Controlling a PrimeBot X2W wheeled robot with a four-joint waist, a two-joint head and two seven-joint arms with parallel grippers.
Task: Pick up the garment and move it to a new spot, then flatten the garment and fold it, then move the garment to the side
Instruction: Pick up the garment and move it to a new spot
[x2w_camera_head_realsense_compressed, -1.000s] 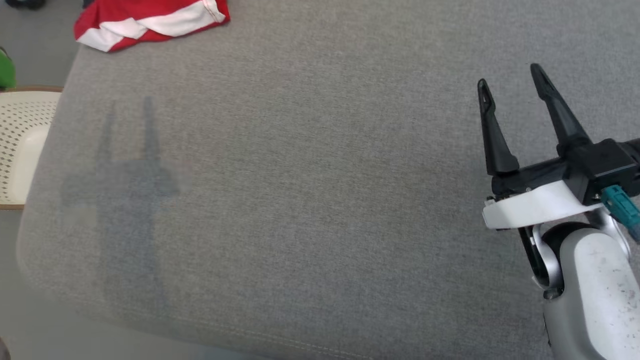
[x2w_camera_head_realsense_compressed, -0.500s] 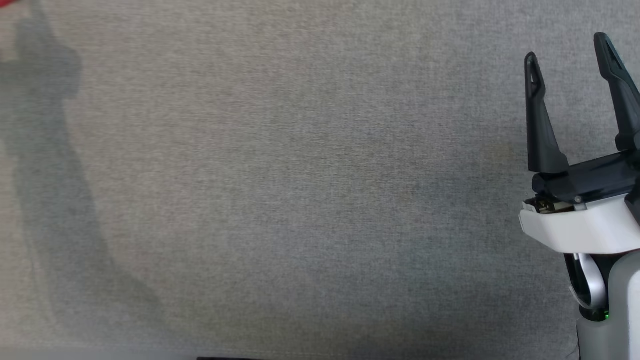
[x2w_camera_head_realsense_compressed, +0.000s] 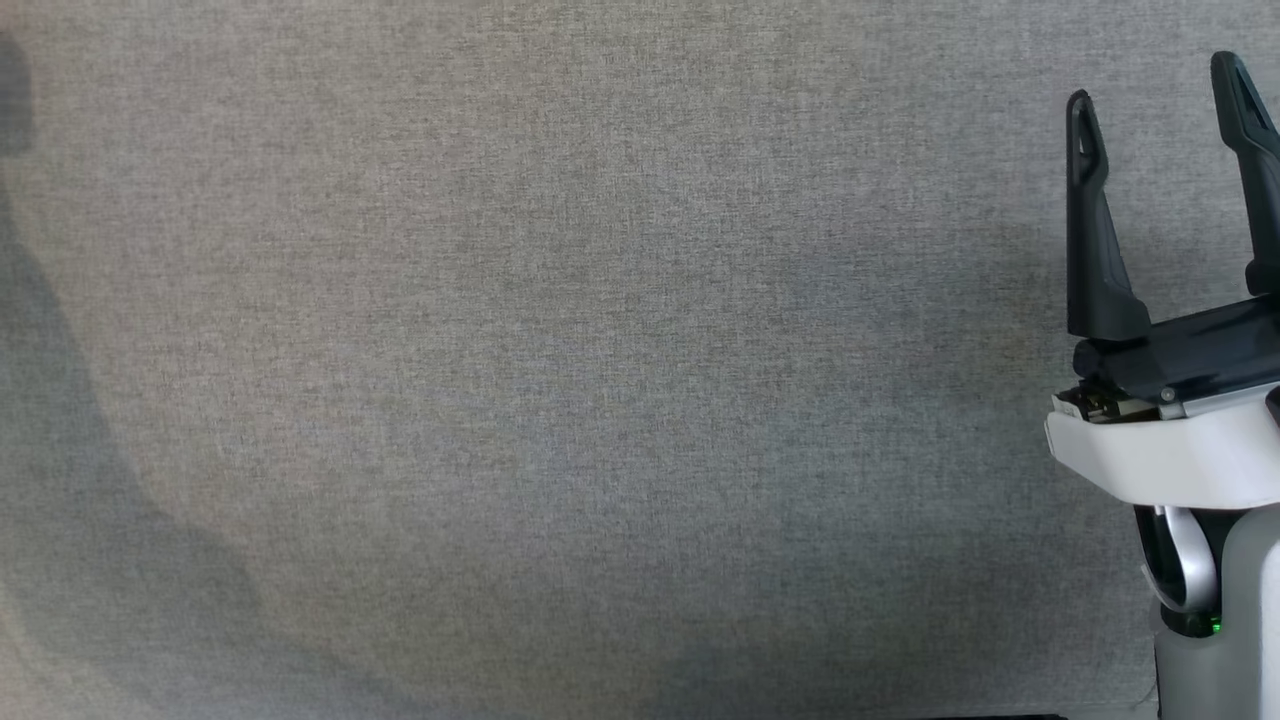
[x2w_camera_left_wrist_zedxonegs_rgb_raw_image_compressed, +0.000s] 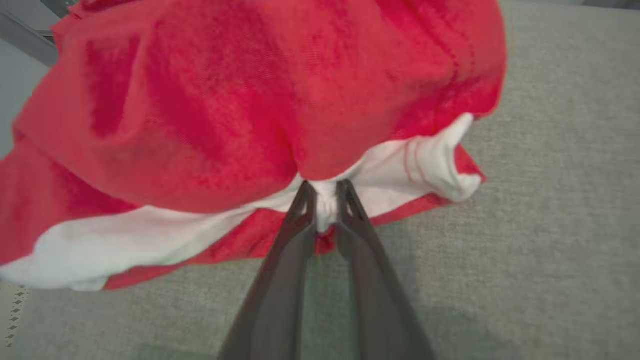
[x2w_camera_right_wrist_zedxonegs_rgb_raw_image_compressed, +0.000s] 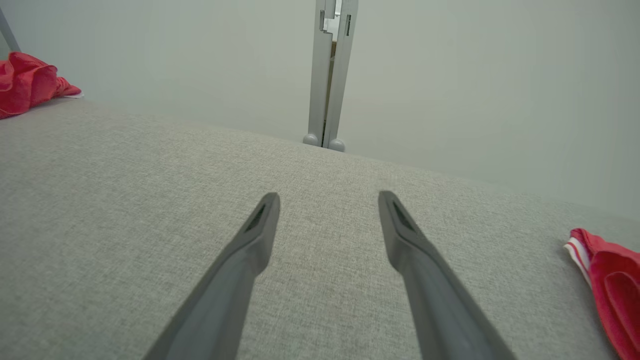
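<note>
The garment (x2w_camera_left_wrist_zedxonegs_rgb_raw_image_compressed: 225, 100) is red cloth with white bands, bunched up on the grey cushion (x2w_camera_left_wrist_zedxonegs_rgb_raw_image_compressed: 550, 200). My left gripper (x2w_camera_left_wrist_zedxonegs_rgb_raw_image_compressed: 325, 192) is shut on a pinch of its white band at the near edge, and cloth bulges between the fingertips. In the right wrist view a red heap (x2w_camera_right_wrist_zedxonegs_rgb_raw_image_compressed: 25, 85) lies at the far left of the cushion. My right gripper (x2w_camera_head_realsense_compressed: 1155, 85) hovers at the right over bare grey fabric, open with nothing between its fingers (x2w_camera_right_wrist_zedxonegs_rgb_raw_image_compressed: 250, 250).
The grey cushion (x2w_camera_head_realsense_compressed: 600, 350) spreads wide under the head view. A second piece of red and white cloth (x2w_camera_right_wrist_zedxonegs_rgb_raw_image_compressed: 610, 280) lies at the right edge of the right wrist view. Behind the cushion stand a pale wall and a grey upright post (x2w_camera_right_wrist_zedxonegs_rgb_raw_image_compressed: 330, 75).
The head camera has swung, so the red garment and the perforated basket have left its picture. The right gripper stays open but has moved lower.
</note>
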